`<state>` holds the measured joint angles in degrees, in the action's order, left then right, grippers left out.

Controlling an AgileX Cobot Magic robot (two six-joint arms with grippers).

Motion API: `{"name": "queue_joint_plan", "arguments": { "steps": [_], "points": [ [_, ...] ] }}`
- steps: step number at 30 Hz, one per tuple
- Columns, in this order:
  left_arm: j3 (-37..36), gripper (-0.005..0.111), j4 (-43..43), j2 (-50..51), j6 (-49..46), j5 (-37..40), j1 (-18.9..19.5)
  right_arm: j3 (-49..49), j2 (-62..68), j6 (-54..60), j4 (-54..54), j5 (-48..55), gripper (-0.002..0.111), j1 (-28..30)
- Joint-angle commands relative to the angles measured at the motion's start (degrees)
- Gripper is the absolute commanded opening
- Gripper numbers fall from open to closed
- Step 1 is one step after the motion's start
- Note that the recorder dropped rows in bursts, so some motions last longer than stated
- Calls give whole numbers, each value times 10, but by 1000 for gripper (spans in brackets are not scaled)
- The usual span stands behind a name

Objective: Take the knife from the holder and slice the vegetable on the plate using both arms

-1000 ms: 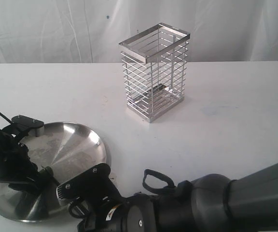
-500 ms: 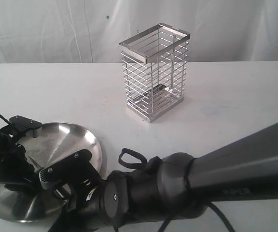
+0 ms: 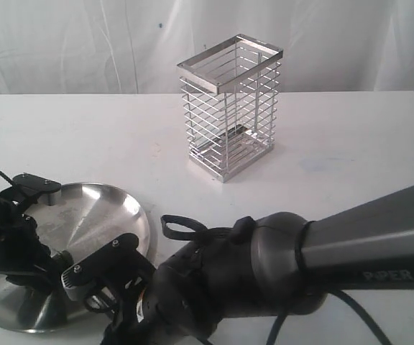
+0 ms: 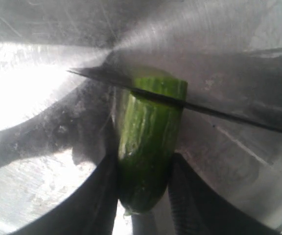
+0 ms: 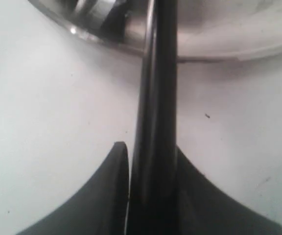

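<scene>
In the left wrist view my left gripper [image 4: 142, 188] is shut on the dark green vegetable [image 4: 148, 147], which lies on the silver plate [image 4: 43, 73]. The black knife blade [image 4: 204, 110] crosses the vegetable near its far cut end. In the right wrist view my right gripper [image 5: 151, 161] is shut on the knife handle [image 5: 155, 98], which points toward the plate rim [image 5: 214, 51]. In the exterior view both arms crowd the plate [image 3: 99, 208] at the lower left and hide the vegetable and knife. The wire holder [image 3: 228, 108] stands empty at the table's middle back.
The right arm [image 3: 300, 266] stretches across the front of the white table [image 3: 351, 158] from the lower right. The left arm [image 3: 6, 237] leans over the plate's left side. A white curtain hangs behind the table.
The right gripper has only turned a little at the plate's near rim. The left arm has barely moved.
</scene>
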<state>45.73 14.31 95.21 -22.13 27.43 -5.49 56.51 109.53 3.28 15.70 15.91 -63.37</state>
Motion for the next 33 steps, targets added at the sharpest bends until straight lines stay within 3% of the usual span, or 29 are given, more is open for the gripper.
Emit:
{"name": "queue_joint_plan", "arguments": {
  "steps": [1,5,12,16,27,29,33],
  "points": [
    [-3,24,22,2,7,-9,-4,-19,18,4,-39,153,0,-11],
    [-3,24,22,2,9,-9,-4,-19,7,-42,-95,204,0,-11],
    [-3,24,22,2,11,-1,-4,-12,-8,-53,-114,202,0,-11],
    [-3,24,22,2,11,5,-4,-12,-8,-118,-190,200,0,-9],
    [-3,24,21,1,13,6,-4,16,-38,-135,-225,209,0,64],
    [4,28,21,1,19,9,-4,23,-43,-135,-232,210,0,64],
    [28,47,21,1,25,28,-4,24,-62,-135,-232,192,0,63]
  ]
}}
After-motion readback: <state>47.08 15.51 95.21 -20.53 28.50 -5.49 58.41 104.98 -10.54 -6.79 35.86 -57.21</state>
